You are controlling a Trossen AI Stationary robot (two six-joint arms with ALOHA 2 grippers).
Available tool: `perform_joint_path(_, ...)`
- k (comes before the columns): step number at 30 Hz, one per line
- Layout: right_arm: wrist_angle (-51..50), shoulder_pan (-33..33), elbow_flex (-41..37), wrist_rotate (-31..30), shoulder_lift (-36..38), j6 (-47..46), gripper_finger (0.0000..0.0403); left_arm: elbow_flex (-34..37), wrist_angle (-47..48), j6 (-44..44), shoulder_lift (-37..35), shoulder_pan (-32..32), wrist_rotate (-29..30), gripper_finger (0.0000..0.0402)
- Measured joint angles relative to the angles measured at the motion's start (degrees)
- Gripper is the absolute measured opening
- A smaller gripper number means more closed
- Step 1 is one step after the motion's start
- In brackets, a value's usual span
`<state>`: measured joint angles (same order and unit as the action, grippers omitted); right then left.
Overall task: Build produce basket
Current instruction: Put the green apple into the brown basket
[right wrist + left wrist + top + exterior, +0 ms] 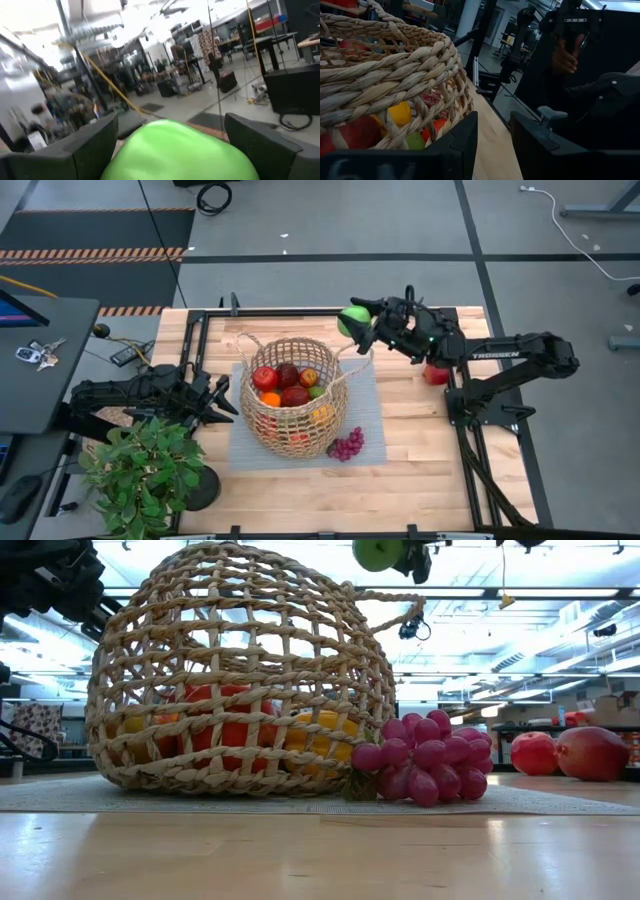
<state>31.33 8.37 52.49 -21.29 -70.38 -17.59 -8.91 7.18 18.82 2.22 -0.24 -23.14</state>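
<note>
Green apple (354, 319) sits clamped in the right gripper (366, 321) beside the basket (294, 395); left gripper (222, 402) waits beside it, fingers parted.

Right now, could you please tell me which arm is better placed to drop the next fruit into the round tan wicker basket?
The right. Its gripper is shut on a green apple, held in the air beside the basket's rim. The left gripper sits open and empty against the basket's opposite side.
</note>
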Motion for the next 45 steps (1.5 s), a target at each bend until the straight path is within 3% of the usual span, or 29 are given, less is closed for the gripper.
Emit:
perform_joint_path(11,13.8,1.6,0.0,2.3,-5.5,-9.1,0.0366,0.0,0.0,0.0,0.0,0.0,0.0,0.0121)
perform_joint_path(21,12.7,1.6,0.0,7.5,-5.5,-1.8,0.0366,0.0,0.0,0.0,0.0,0.0,0.0,0.0121)
perform_joint_path(37,9.5,1.5,0.0,8.4,-5.5,-0.2,0.0366,0.0,0.0,0.0,0.0,0.0,0.0,0.0121)
perform_joint_path(45,4.7,1.6,0.1,15.0,-5.5,-1.9,0.0367,0.0,0.0,0.0,0.0,0.0,0.0,0.0121)
